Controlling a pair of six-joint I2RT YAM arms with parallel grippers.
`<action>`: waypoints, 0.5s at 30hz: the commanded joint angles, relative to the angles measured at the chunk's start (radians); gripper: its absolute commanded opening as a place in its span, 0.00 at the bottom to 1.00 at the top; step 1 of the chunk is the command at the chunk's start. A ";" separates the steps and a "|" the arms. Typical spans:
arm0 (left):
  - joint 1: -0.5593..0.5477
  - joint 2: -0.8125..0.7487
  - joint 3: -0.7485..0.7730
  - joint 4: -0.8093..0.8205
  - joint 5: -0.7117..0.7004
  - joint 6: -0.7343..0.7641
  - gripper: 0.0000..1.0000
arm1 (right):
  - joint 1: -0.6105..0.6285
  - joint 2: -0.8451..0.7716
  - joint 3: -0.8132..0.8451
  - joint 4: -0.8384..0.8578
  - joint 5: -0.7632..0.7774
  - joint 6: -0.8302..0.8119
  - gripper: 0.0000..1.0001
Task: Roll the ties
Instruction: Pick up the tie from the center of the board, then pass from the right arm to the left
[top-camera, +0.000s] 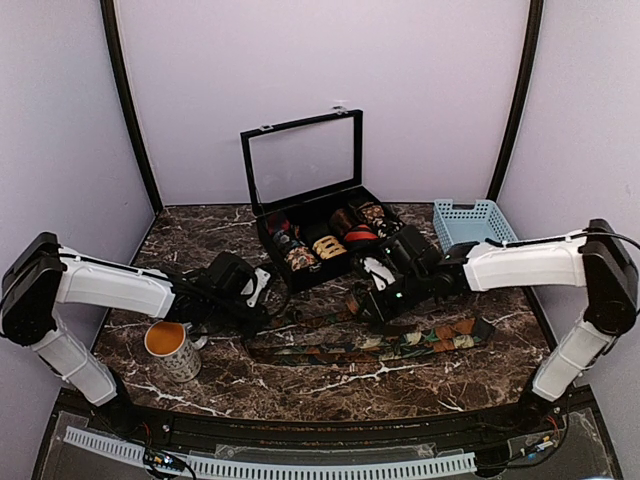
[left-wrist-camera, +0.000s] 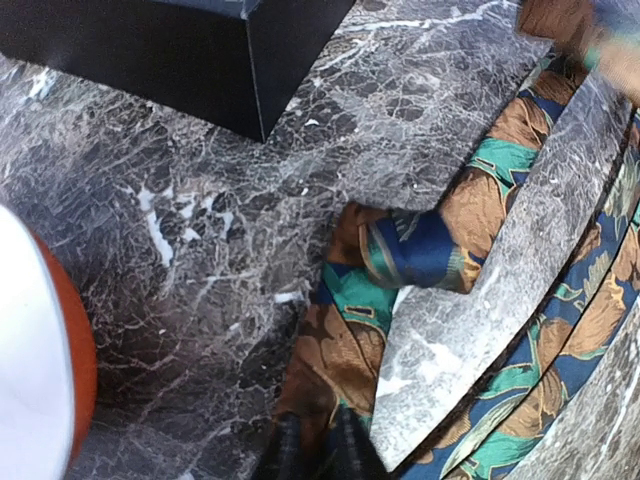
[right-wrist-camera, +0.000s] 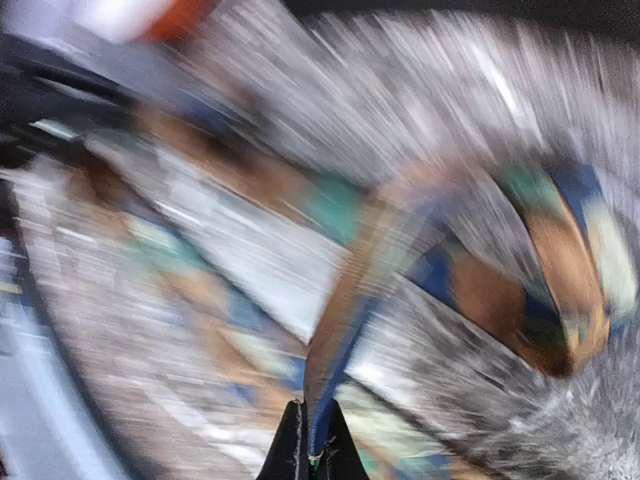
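Note:
One long tie (top-camera: 400, 345), patterned brown, green and blue, lies in loops across the marble table in front of the arms. My left gripper (top-camera: 262, 296) is at the tie's left end. In the left wrist view it (left-wrist-camera: 318, 455) is opening at the brown end of the tie (left-wrist-camera: 350, 340), and a folded part lies just beyond. My right gripper (top-camera: 372, 300) is over the tie's middle. In the blurred right wrist view it (right-wrist-camera: 308, 452) is shut on a raised fold of the tie (right-wrist-camera: 345, 320).
An open black box (top-camera: 262, 235) with several rolled fabric coils stands at the back centre, and its corner shows in the left wrist view (left-wrist-camera: 150, 50). A blue basket (top-camera: 475, 220) is at the back right. An orange-lined mug (top-camera: 170, 350) stands near the left arm.

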 joint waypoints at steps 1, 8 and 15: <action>0.006 -0.085 -0.013 -0.011 -0.032 0.000 0.20 | -0.010 -0.175 0.109 0.144 -0.230 0.103 0.00; -0.013 -0.264 -0.069 0.158 0.049 0.087 0.55 | -0.009 -0.294 0.112 0.476 -0.342 0.372 0.00; -0.125 -0.394 -0.222 0.566 0.118 0.103 0.75 | -0.008 -0.310 0.026 0.874 -0.256 0.610 0.00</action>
